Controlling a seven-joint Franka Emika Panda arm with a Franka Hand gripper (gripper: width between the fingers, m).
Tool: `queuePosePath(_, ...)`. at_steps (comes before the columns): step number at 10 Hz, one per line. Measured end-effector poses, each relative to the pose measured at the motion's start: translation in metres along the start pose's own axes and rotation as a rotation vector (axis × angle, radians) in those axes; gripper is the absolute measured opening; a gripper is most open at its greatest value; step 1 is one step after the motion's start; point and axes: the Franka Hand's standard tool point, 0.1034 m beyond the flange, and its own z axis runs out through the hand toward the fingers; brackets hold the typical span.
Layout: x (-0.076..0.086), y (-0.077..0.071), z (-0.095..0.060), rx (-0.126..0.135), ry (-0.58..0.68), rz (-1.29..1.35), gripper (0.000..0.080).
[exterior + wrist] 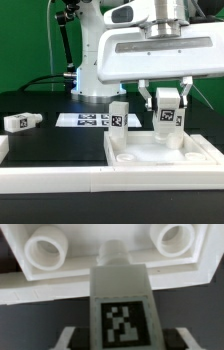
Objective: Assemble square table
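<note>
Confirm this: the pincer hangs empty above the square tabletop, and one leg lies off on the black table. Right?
Not empty: the wrist view shows the pincer shut on a tagged white leg. The rest holds: it hangs above the square tabletop, and a loose leg lies on the black table.

Arm [100, 55]: glossy white, rounded shells. Wrist housing [160, 45]: wide, boxy, pale grey-white. Black cables [63, 40] loop behind. Gripper [167, 109]: short white fingers [148, 98].
</note>
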Motion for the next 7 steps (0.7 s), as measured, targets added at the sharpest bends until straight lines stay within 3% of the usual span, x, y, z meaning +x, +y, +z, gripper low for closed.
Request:
queuePosePath(1, 0.007, 0.004, -0.002, -0.026, 0.105, -0.008, 0.0290)
queuePosePath(3, 0.001, -0.009, 0.000, -0.040, 0.223, -0.027, 0.0290)
queuePosePath(7, -0.003, -0.030, 0.002, -0.013, 0.205, -0.011, 0.0290)
